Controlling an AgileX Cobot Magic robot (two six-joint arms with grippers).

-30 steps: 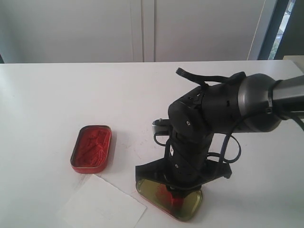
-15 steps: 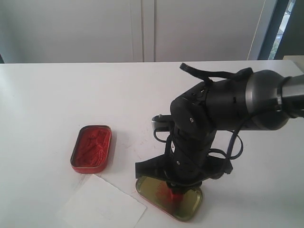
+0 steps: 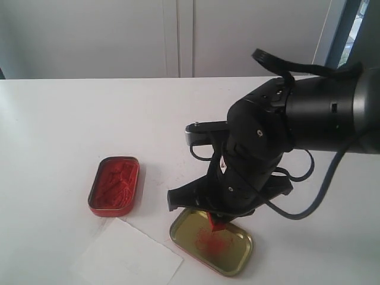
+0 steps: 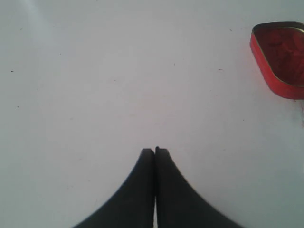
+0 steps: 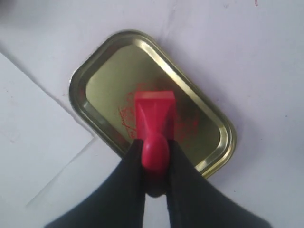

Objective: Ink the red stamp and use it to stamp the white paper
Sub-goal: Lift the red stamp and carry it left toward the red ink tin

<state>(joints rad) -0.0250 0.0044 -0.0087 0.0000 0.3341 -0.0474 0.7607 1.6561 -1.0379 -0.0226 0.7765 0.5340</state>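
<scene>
Directly below the right gripper (image 5: 154, 144) the brass lid (image 5: 110, 71) is sitting. The gripper is pinching the red stamp (image 5: 154, 111) by its handle, with the white paper (image 3: 127, 259) lying just beside the lid, leftward (right arm nearer).

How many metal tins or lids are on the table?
2. The red ink tin sits to the left in the exterior view; the brass lid lies under the right gripper, beside the white paper. None seem hidden.
</scene>
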